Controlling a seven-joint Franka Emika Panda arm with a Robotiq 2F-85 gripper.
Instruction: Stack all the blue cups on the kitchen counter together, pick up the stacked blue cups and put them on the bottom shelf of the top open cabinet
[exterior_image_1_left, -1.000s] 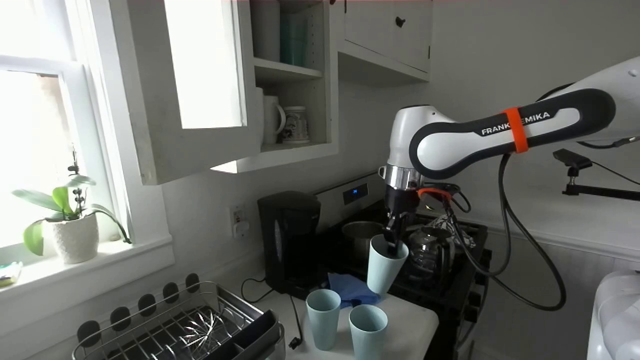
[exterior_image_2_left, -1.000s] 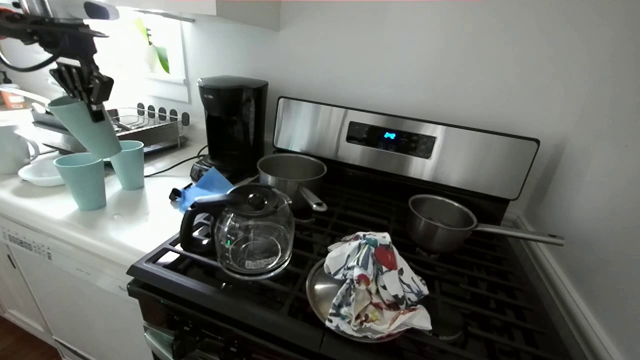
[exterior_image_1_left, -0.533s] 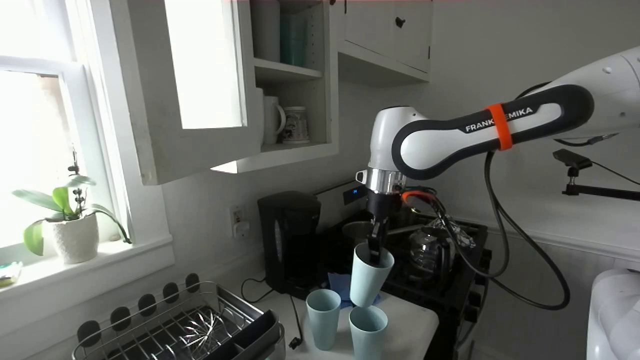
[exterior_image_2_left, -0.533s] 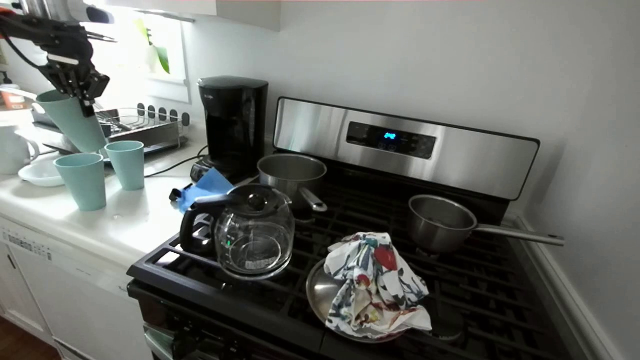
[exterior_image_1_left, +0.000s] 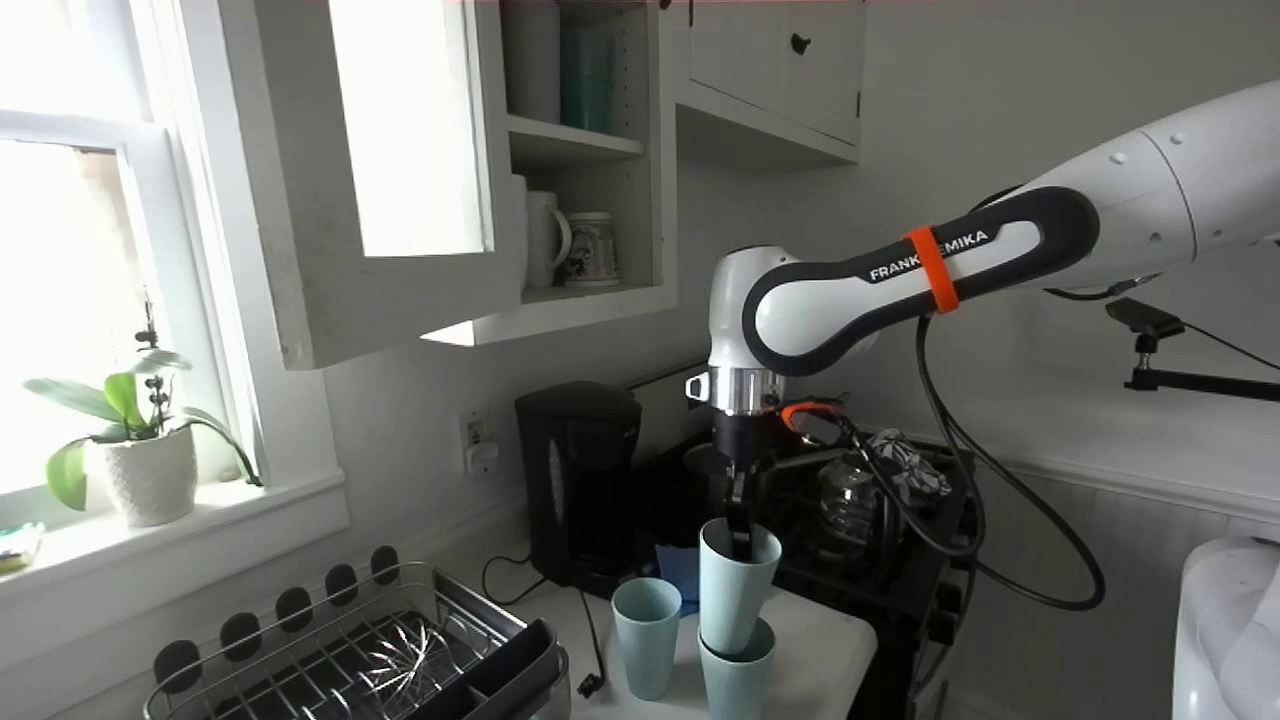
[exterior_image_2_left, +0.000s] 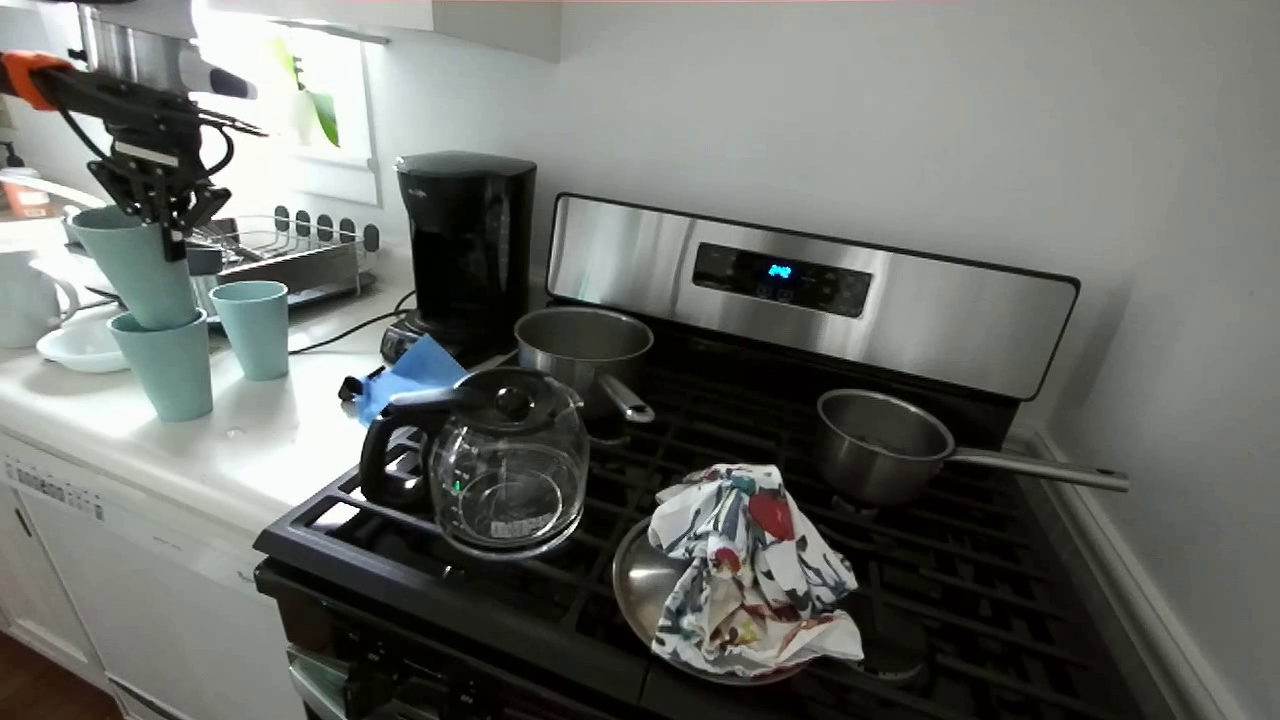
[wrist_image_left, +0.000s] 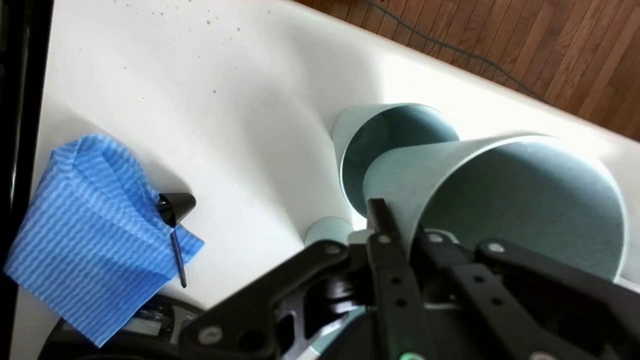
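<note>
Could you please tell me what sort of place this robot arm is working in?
Most likely a home kitchen, judging by the black and stainless-steel stove, the tall black coffee maker and the silver-coloured metal wire dish rack.

The arm (exterior_image_1_left: 900, 285) slopes down—end effector (wrist_image_left: 401, 224) pointing downward, fingers (wrist_image_left: 392, 280) close together.

Daylight from the window (exterior_image_1_left: 65, 300) burns out to white, while the wall (exterior_image_1_left: 1050, 80) is dim grey and the stove (exterior_image_1_left: 880, 600) nearly black, its detail hard to be sure of. In an exterior view, glare bleaches the bench (exterior_image_2_left: 300, 430). In the wrist view, soft shadows spread across it beside the cups (wrist_image_left: 407, 175).
</note>
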